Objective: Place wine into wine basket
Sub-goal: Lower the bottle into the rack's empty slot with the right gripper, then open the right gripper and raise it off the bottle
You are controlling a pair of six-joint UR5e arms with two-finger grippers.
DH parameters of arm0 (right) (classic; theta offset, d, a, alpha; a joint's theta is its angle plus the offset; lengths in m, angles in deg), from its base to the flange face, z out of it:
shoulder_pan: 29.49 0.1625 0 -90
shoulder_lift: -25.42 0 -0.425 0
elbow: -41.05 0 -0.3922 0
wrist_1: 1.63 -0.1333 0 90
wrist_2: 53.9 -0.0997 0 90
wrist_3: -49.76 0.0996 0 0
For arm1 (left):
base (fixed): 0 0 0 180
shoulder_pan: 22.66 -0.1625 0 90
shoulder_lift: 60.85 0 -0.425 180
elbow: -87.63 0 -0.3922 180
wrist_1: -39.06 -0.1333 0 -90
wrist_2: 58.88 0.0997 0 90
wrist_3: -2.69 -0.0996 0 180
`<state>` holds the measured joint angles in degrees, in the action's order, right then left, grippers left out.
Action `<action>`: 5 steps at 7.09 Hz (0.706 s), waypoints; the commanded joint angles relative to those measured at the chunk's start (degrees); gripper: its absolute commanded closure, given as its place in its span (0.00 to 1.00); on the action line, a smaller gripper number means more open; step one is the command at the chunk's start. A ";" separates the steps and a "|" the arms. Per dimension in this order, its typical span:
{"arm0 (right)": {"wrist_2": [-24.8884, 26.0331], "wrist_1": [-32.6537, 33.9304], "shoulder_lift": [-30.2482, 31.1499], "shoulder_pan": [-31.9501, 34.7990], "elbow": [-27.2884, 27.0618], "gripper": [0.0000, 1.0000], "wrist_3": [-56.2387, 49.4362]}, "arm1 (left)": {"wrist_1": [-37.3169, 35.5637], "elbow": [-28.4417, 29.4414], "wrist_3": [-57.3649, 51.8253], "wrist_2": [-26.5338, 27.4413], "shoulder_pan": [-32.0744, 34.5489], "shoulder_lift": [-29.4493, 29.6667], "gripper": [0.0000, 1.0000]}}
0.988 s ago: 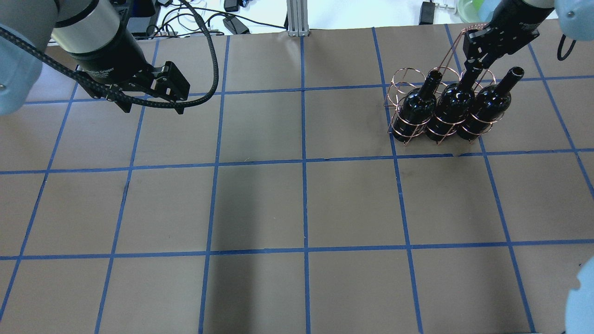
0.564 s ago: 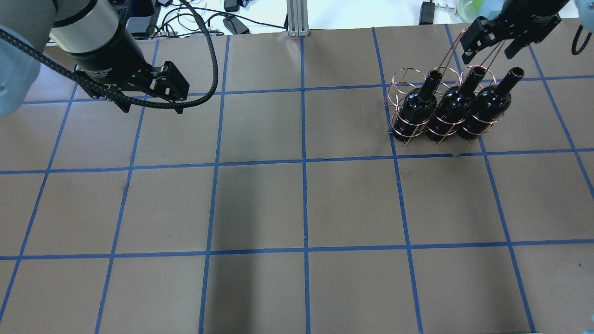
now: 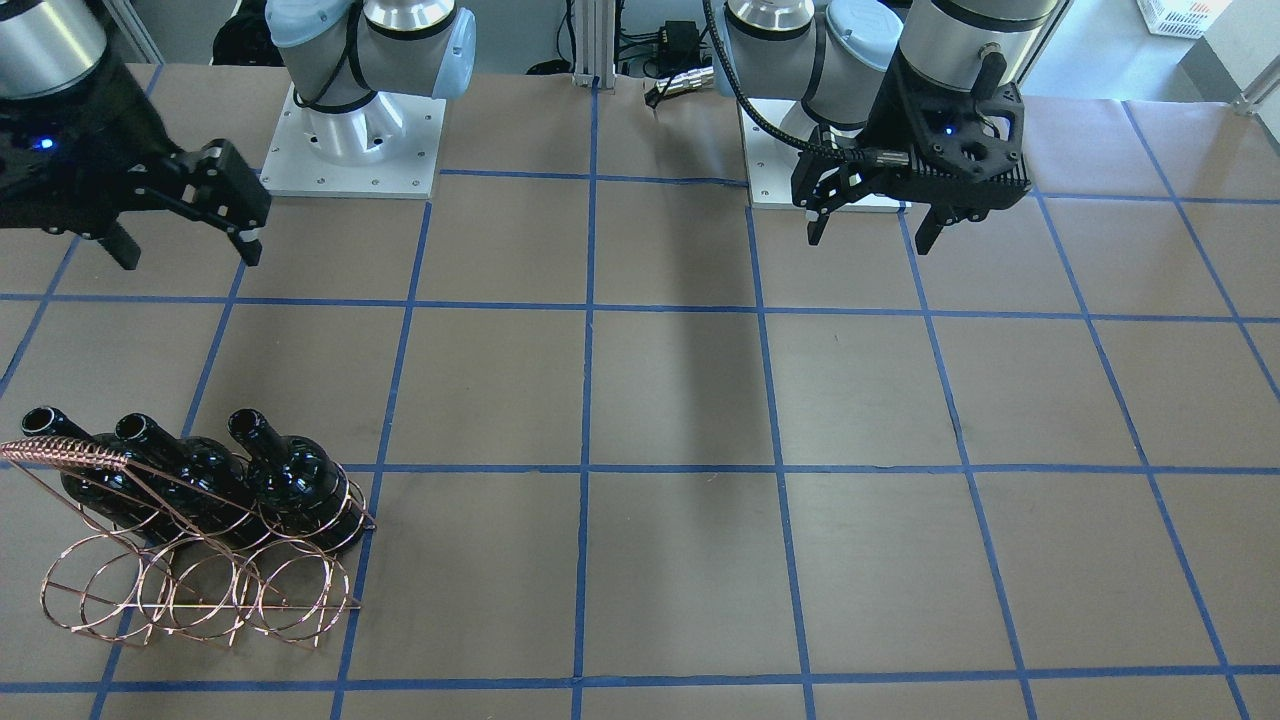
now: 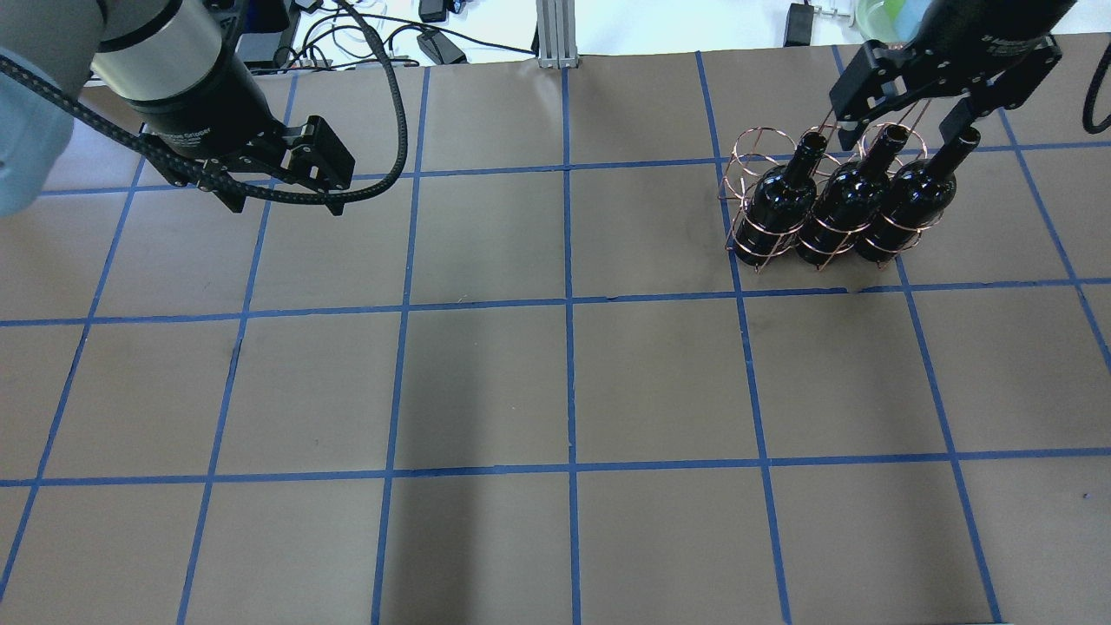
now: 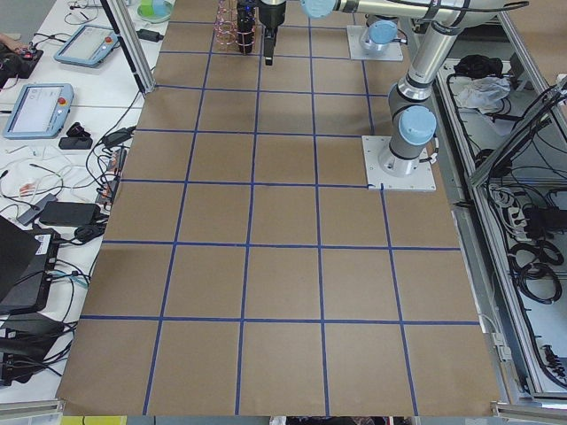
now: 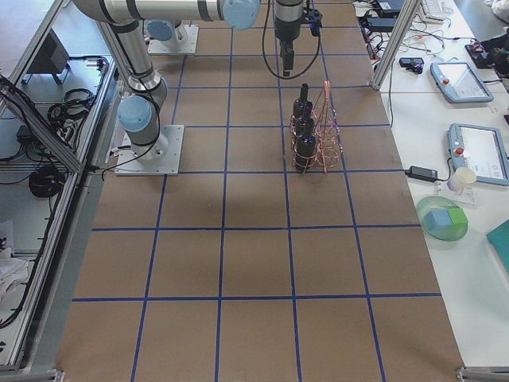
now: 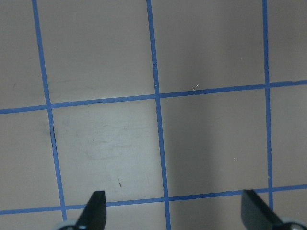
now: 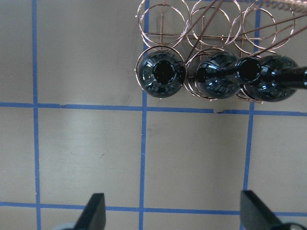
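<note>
Three glossy black wine bottles (image 4: 777,204) (image 4: 846,204) (image 4: 911,201) stand upright in the near row of the copper wire wine basket (image 4: 748,148), at the table's far right. They also show in the right wrist view (image 8: 160,74) and the front view (image 3: 300,480). The basket's far row of rings (image 8: 160,17) is empty. My right gripper (image 4: 907,130) is open and empty, above the bottle tops and apart from them. My left gripper (image 4: 286,207) is open and empty over bare table at the far left.
The table (image 4: 564,382) is covered in brown paper with a blue tape grid. Cables and power bricks (image 4: 434,39) lie beyond its far edge, beside a metal post (image 4: 555,35). The basket's twisted handle (image 3: 60,450) rises above the bottles.
My right gripper was around the middle bottle's neck, then lifted off it, open. It now hangs higher and nearer the robot. The bottles, basket and left arm have not moved.
</note>
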<state>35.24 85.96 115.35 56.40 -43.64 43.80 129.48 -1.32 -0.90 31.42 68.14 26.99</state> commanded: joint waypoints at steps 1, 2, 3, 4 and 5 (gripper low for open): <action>0.78 -0.58 0.69 8.30 -0.21 0.00 10.24 | 0.27 0.00 0.07 0.58 -0.01 -0.22 0.00; 0.61 -0.67 0.95 8.76 -0.73 0.00 10.27 | 0.28 0.00 0.07 0.50 0.08 -0.13 0.00; 0.34 -0.67 1.48 8.77 -1.35 0.00 10.36 | 0.36 -0.08 0.07 0.50 0.08 -0.13 0.00; 0.69 -0.58 1.83 8.77 -1.53 0.00 10.36 | 0.45 -0.08 0.07 0.50 0.08 -0.13 0.00; 0.78 -0.24 1.84 8.77 -1.53 0.00 10.71 | 0.45 -0.08 0.07 0.59 0.08 -0.13 0.00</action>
<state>35.87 85.44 117.00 65.10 -45.02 54.17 129.89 -1.39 -0.83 31.94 68.21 26.86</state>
